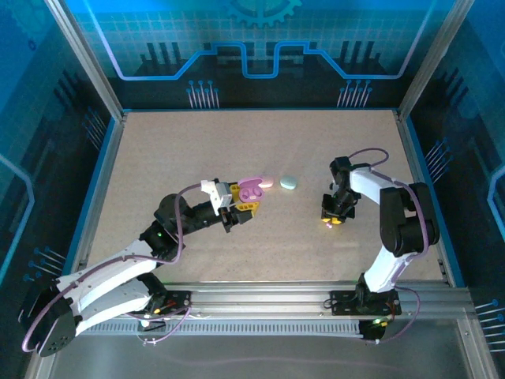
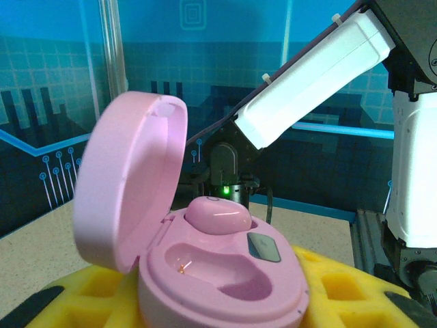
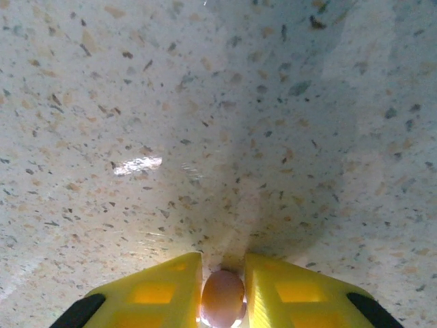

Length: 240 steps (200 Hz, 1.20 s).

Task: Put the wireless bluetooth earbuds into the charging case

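Note:
My left gripper [image 1: 241, 210] is shut on the base of a pink charging case [image 1: 251, 190], held well above the table with its lid [image 2: 130, 184] swung open. In the left wrist view the case [image 2: 273, 280] sits between the yellow fingers [image 2: 341, 294]. One pink earbud [image 2: 217, 215] is seated in the far socket, while the near socket [image 2: 212, 270] is empty. To the right, my right gripper [image 1: 332, 219] points down at the table. Its yellow fingers [image 3: 160, 294] are shut on a small pinkish earbud [image 3: 222, 298] right at the tabletop.
Two small pastel oval pieces lie mid-table between the arms: a pale pink one [image 1: 267, 183] beside the case and a pale teal one [image 1: 289, 183]. The speckled tabletop [image 3: 218, 102] spreads ahead of the right fingers. Metal frame posts and blue walls ring the table.

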Available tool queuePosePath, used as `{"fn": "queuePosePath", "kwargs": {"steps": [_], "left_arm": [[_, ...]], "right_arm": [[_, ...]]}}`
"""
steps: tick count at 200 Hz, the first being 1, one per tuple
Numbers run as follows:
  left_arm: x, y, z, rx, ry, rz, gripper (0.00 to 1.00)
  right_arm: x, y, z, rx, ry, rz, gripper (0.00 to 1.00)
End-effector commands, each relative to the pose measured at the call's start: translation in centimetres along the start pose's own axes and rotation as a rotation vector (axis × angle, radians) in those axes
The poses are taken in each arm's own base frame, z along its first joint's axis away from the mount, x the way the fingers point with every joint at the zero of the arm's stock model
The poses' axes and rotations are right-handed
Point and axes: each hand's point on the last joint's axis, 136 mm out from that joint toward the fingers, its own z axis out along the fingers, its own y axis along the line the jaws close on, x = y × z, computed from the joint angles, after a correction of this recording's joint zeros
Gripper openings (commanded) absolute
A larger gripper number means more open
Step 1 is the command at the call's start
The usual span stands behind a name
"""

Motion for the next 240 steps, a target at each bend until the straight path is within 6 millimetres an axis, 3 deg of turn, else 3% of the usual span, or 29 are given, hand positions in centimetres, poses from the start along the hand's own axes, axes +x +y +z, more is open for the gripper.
{"fn": "queuePosePath", "kwargs": {"steps": [1,51,87,113,136,162,187,212,240], "left_arm": [[-0.3,-0.2,0.1,0.002,-0.013,0.006,0.27],[-0.3,-0.1,0.1,-0.001,-0.009,0.008,0.27],[-0.1,0.0,0.3,-0.004,-0.002,0.005,0.27],[0.2,0.2,0.5,-0.007,0.003,0.003,0.27],[0.7,0.8,0.9,-0.031,0.012,0.002,0.27],[1.2,1.7,1.6,-0.065,0.006,0.008,0.27],[1.5,2.5,2.4,-0.085,-0.004,0.007,0.27],[1.7,2.9,2.9,-0.098,-0.011,0.012,0.27],[2.0,3.2,3.4,-0.105,-0.016,0.026,0.27]], "right_arm": [[0.4,0.1,0.5,0.031,0.027,-0.020,0.25],[0.6,0.4,0.1,0.038,0.016,-0.029,0.20],[0.6,1.4,-2.8,-0.028,-0.073,-0.036,0.19],[0.9,3.8,-6.9,-0.179,-0.171,-0.060,0.18],[1.6,6.5,-12.2,-0.361,-0.283,-0.090,0.18],[3.4,9.9,-18.3,-0.604,-0.364,-0.151,0.18],[5.6,13.0,-23.1,-0.837,-0.368,-0.243,0.18],[7.3,15.0,-26.4,-0.993,-0.352,-0.318,0.18],[8.7,16.7,-28.3,-1.087,-0.349,-0.389,0.19]]}}
